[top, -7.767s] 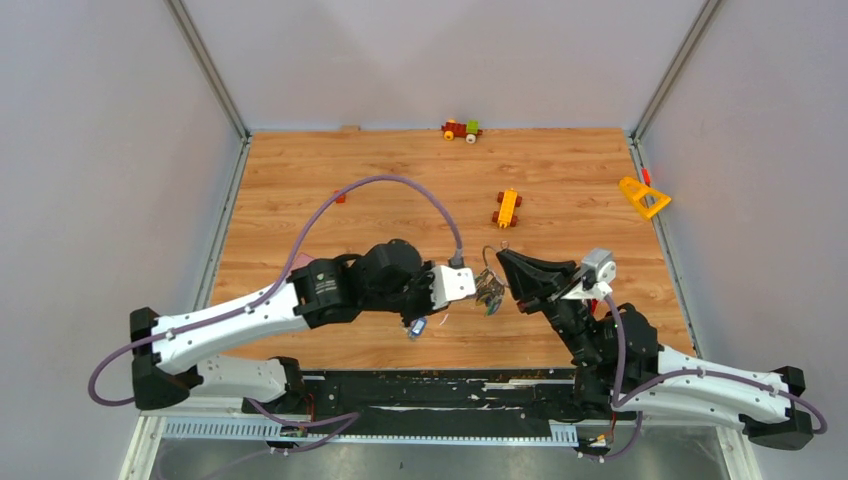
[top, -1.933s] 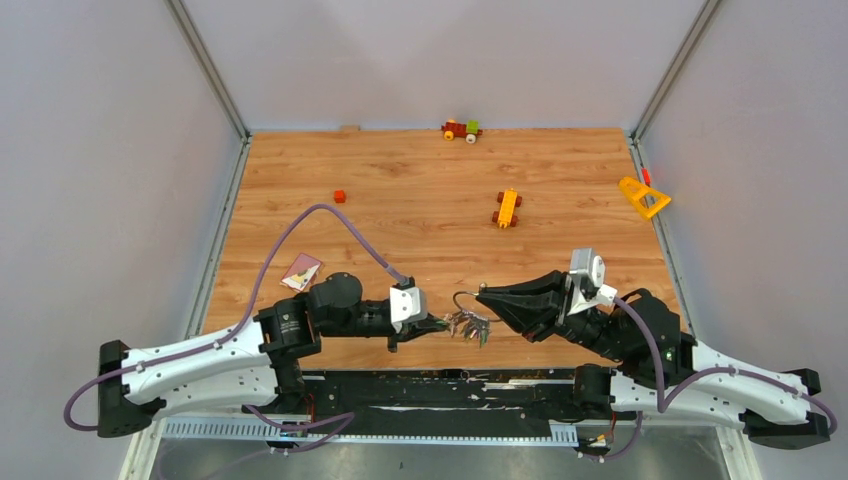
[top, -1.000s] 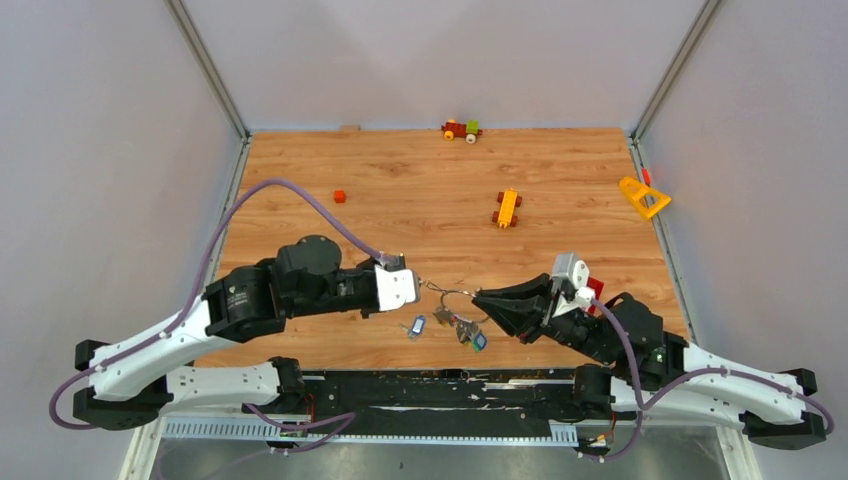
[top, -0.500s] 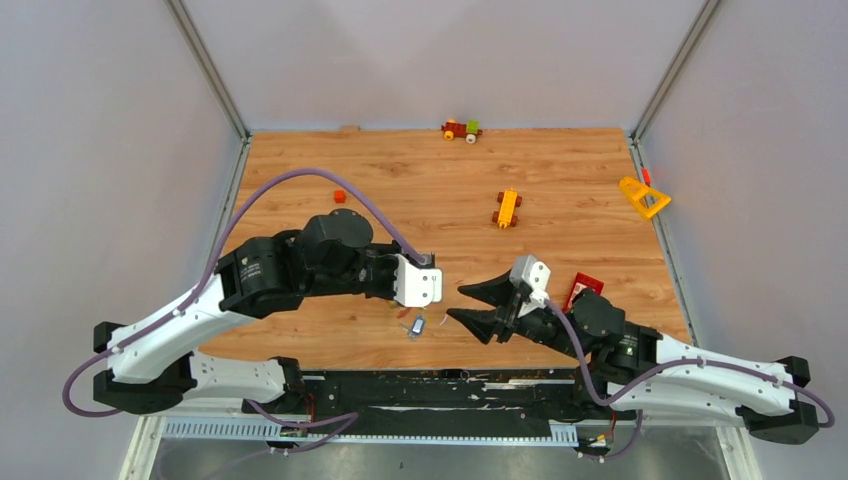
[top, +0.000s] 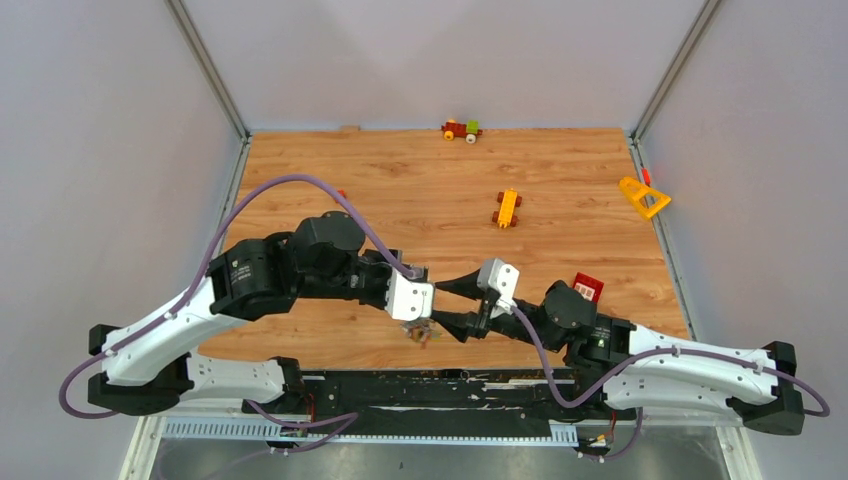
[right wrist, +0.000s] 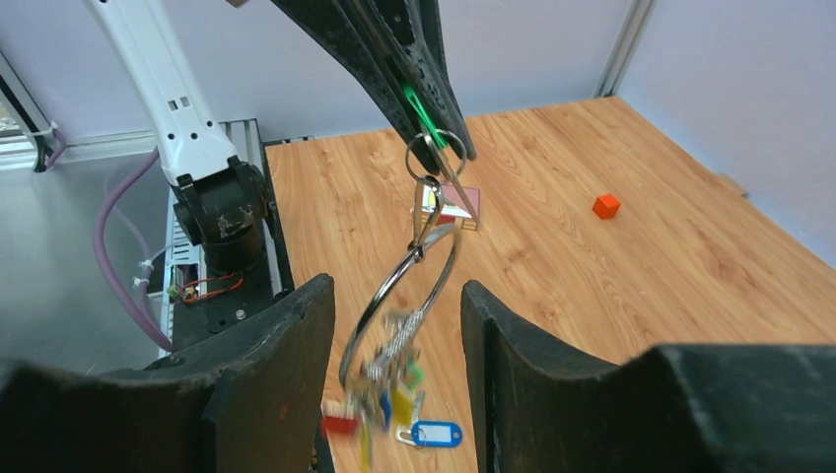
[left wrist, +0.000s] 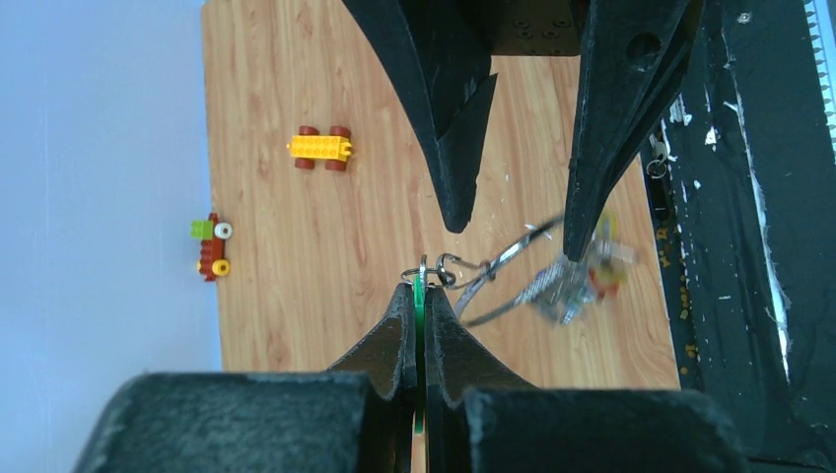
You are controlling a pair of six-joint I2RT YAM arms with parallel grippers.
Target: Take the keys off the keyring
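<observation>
A green tag (left wrist: 418,307) linked above the keyring (left wrist: 501,268) is pinched between the pressed-together jaws of the left gripper (left wrist: 419,291), so the loop is hung in the air with the keys (right wrist: 386,399) bunched at its bottom. The right gripper (right wrist: 394,291) is held with its jaws spread either side of the keyring (nothing is gripped). A closing on the loop seems called for next. The near edge of the table (top: 330,350) is found just below the keyring, and open wood is offered beyond it.
</observation>
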